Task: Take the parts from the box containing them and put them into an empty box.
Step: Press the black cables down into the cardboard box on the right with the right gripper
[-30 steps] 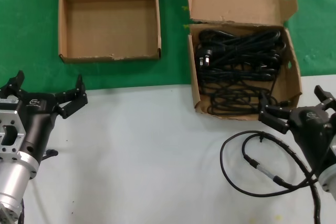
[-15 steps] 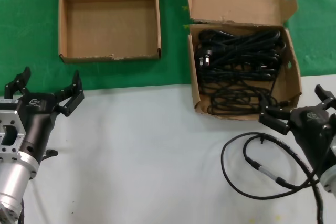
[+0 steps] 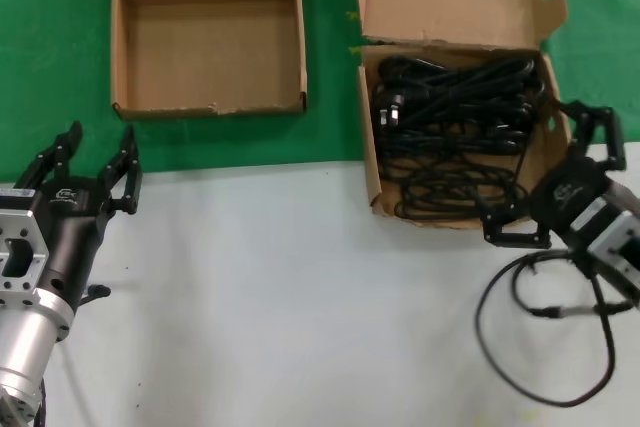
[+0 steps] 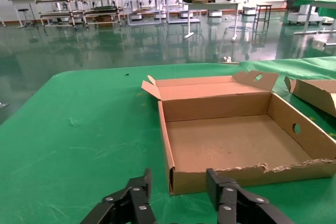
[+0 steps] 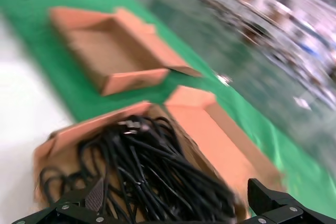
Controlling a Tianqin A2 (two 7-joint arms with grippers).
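The parts (image 3: 452,127), bundled black power cords, fill the box containing them (image 3: 555,162), which has a tall slotted lid, at the right. My right gripper (image 3: 550,177) is open at that box's near right corner, one finger over the side wall and one at the front wall. In the right wrist view the cords (image 5: 152,171) lie just beyond the open gripper (image 5: 178,198), with nothing held. The empty box (image 3: 210,47) sits at the far left. My left gripper (image 3: 98,155) is half open and closing, short of its ragged front edge (image 4: 247,172), with nothing between its fingers (image 4: 139,195).
The empty box stands on a green cloth (image 3: 40,67), the full box only partly on it; the near surface is a white tabletop (image 3: 280,297). My right arm's thick black cable with a silver connector (image 3: 548,312) loops on the white top below the right gripper. The empty box (image 5: 115,56) also shows far off in the right wrist view.
My right gripper has swung up and turned, from the white tabletop to the full box's near right corner. My left gripper's fingers have partly closed and still point towards the empty box.
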